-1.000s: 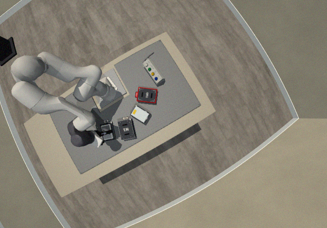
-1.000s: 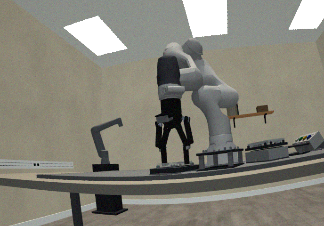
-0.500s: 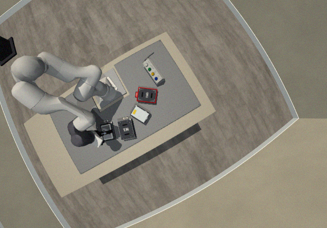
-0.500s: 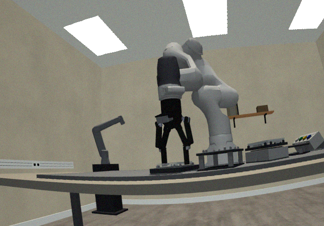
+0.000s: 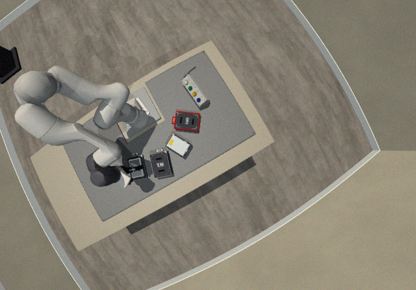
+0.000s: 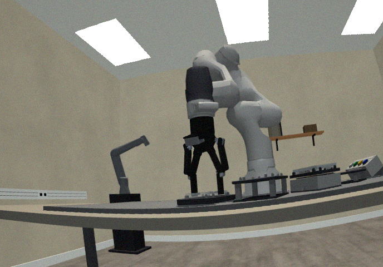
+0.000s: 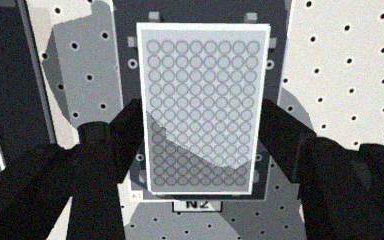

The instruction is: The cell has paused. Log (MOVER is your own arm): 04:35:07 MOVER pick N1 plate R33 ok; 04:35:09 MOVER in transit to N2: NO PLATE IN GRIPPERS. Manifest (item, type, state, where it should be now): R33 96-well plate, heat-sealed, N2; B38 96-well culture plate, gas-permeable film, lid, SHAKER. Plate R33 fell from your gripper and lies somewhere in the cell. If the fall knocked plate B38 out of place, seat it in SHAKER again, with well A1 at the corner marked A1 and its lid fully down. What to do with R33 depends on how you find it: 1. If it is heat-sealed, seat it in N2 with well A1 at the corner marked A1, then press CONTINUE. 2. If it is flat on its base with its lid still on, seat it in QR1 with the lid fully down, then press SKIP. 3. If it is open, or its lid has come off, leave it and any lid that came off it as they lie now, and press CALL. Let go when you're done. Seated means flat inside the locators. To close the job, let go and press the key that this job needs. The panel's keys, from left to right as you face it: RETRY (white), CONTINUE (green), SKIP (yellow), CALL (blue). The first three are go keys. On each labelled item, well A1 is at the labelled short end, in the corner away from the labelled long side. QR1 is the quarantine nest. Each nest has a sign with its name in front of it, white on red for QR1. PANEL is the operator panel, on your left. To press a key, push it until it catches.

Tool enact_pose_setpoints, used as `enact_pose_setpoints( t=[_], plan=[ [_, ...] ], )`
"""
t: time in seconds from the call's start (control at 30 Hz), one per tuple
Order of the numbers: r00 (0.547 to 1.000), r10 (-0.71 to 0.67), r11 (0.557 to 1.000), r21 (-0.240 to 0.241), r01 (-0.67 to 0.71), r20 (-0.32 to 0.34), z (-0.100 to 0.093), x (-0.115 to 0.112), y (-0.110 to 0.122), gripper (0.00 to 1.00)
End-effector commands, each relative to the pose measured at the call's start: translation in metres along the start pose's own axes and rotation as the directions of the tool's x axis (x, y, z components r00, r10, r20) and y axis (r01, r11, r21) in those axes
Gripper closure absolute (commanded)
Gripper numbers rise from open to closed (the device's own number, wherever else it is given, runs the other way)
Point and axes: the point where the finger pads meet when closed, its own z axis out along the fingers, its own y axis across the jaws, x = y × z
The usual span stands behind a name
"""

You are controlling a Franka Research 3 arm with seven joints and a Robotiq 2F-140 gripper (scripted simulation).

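Observation:
My gripper (image 5: 136, 168) (image 6: 207, 192) (image 7: 200, 116) is shut on a 96-well plate (image 7: 201, 100) by its long sides, low over nest N2 (image 6: 202, 201) (image 7: 199, 10). In the wrist view the plate's wells show through a smooth pale top, with no separate lid seen. It lines up between the locators; whether it lies fully flat I cannot tell. Its label is not visible. The A1 tag is at the nest's lower left corner. A pale plate with a yellow patch (image 5: 179, 145) sits on a raised dark-topped block (image 6: 315, 182); its name is unreadable. Nest QR1 (image 5: 187, 127) has a red edge.
Nest N1 (image 5: 160, 171) (image 6: 259, 179) stands on posts close beside N2. The panel (image 5: 195, 91) (image 6: 371, 167) with white, green, yellow and blue keys stands beyond QR1. My arm's base stands behind the nests. A small grey arm (image 6: 116, 162) stands on a black pedestal in the background.

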Motion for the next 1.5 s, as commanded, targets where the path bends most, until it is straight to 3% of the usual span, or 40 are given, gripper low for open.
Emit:
enact_pose_setpoints(
  t=[0.0, 0.73, 0.77, 1.47],
  plan=[
    [1.0, -0.003, 1.0, -0.001, 0.003, -0.002, 0.0004, 0.0003, -0.0003, 0.9],
    [1.0, -0.003, 1.0, -0.001, 0.003, -0.002, 0.0004, 0.0003, -0.0003, 0.9],
    [1.0, -0.003, 1.0, -0.001, 0.003, -0.002, 0.0004, 0.0003, -0.0003, 0.3],
    [1.0, -0.003, 1.0, -0.001, 0.003, -0.002, 0.0004, 0.0003, -0.0003, 0.3]
  ],
)
